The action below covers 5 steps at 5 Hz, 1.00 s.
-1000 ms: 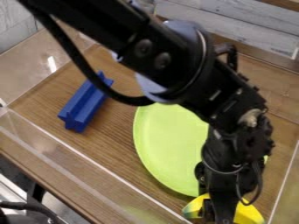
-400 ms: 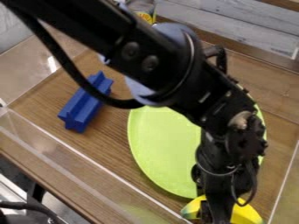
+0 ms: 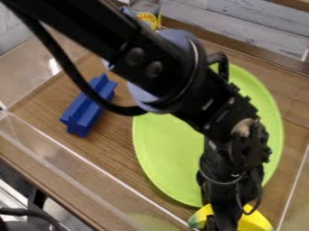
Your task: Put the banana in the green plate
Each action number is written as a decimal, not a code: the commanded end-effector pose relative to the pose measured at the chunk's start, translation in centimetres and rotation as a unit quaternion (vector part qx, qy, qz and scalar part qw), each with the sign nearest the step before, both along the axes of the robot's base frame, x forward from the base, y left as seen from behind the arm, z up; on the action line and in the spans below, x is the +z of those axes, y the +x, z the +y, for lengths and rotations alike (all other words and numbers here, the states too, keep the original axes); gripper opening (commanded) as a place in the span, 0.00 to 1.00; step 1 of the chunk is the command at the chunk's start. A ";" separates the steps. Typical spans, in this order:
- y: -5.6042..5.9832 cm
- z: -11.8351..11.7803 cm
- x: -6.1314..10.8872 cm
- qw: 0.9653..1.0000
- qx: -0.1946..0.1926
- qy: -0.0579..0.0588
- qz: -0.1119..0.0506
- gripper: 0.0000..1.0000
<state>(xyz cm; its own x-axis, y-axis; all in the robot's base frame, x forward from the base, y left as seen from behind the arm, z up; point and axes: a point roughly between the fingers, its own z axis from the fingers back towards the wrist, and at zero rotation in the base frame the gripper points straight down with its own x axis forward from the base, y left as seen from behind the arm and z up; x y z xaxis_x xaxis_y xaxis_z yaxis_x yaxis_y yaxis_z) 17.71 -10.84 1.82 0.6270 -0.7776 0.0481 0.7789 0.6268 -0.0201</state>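
In the camera view, the blue ridged block (image 3: 87,108) sits toward the left of the desk (image 3: 118,146), tilted, with a pale, see-through border (image 3: 79,171) running down past it toward the near edge. Between the block and the green plate (image 3: 164,158) there's a strip of bare wood, narrow but open. A small yellowish object (image 3: 147,13) stands beyond the plate, up by the far edge, partly cut off by the frame. The plate fills the middle and reaches toward the right side, where another strip of wood shows beyond its rim. The dark arm (image 3: 151,63) slants down across it.

The banana (image 3: 255,222) is at the near edge of the view, just beside the plate's near rim, its yellow showing on both sides of the pincer (image 3: 223,217). The pincer points down right over it, hiding the middle; from here I can't tell whether it's open or closed, or whether it grips the banana.

Compared with the earliest frame, the arm has shifted, more of the plate's far part shows, and its left rim lies slightly nearer the block.
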 end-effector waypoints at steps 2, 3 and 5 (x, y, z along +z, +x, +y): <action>0.1 0.0 0.4 1.000 0.006 -0.006 -0.001 0.00; 0.0 -0.2 0.4 1.000 0.008 -0.009 0.002 0.00; -0.1 -0.5 0.3 1.000 0.010 -0.013 0.006 0.00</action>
